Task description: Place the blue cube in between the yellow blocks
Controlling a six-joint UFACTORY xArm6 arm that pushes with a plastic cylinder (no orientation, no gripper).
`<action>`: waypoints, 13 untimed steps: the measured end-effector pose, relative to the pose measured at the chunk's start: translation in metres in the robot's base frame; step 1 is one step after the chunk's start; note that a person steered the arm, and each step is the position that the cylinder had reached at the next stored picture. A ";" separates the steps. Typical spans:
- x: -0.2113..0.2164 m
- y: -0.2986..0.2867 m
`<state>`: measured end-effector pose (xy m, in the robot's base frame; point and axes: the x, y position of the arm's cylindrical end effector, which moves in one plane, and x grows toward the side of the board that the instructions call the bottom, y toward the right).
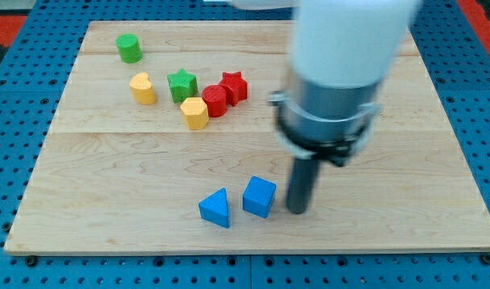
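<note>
The blue cube point(259, 197) sits near the board's bottom middle. A blue triangular block point(216, 208) lies just to its left. My tip point(298, 210) is moving fast at about board level, close to the cube's right side, a small gap apart. One yellow block point(144, 88) stands at the upper left. The other yellow block, a hexagon shape point(194, 113), stands to its lower right. A green star point(182, 85) sits between and a little above the two yellow blocks.
A red round block point(214, 101) touches the yellow hexagon's right side, and a red star point(234, 87) sits beside it. A green cylinder point(129, 48) stands at the top left. The wooden board point(389, 217) lies on a blue pegboard.
</note>
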<state>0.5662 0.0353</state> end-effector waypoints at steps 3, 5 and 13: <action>-0.023 -0.099; -0.056 -0.082; -0.111 -0.265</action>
<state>0.4554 -0.2301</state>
